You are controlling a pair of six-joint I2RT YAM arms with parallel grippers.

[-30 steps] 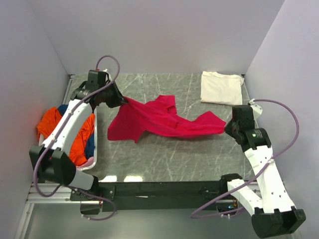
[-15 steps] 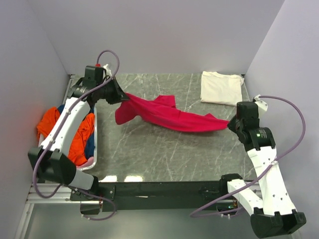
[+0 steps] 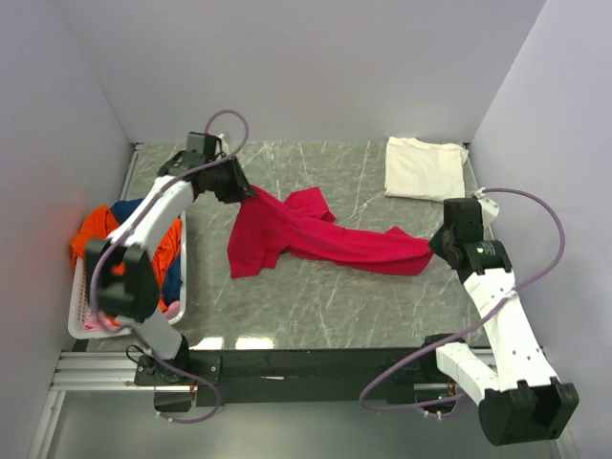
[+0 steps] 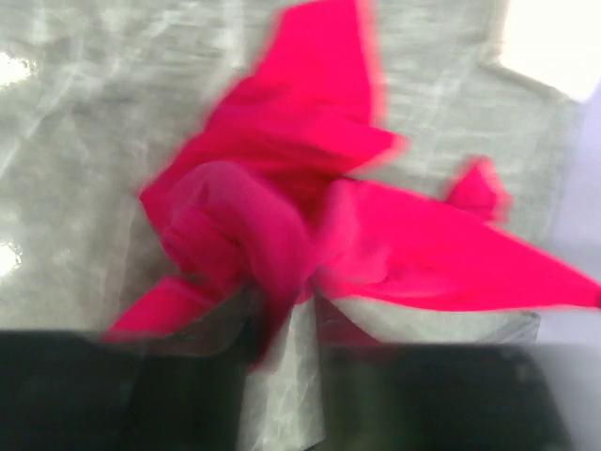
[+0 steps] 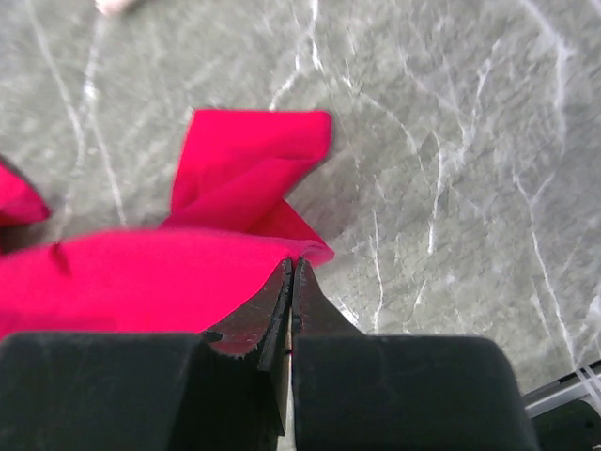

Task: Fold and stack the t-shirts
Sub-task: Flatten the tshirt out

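A: Top view. Logged one crimson tee point(image 3: 316, 234), soft cotton, rumpled into a long band across the grey veined table point(image 3: 306, 306).

B: Confirmed. Noted left gripper point(image 3: 247, 191) opening at its far-left end, right gripper point(image 3: 435, 247) clamped on its right tip. Counted other tees?

A: Counted one cream tee point(image 3: 424, 169), folded to a flat rectangle at the far right corner. Spotted an orange tee point(image 3: 91, 239) and a navy tee point(image 3: 122, 208) heaped in the white slatted basket point(image 3: 81, 325) at left, plus a pink scrap point(image 3: 98, 321).

B: Left wrist view. Heavily blurred. Found crimson folds bunched right at the dark fingers point(image 4: 169, 395); cannot resolve the jaw gap from here.

A: Right wrist view. Recorded jaws pressed to a hairline, serrated inner faces, a thin edge of the tee nipped between. Saw a folded flap of the same cloth lying on the marble just beyond.
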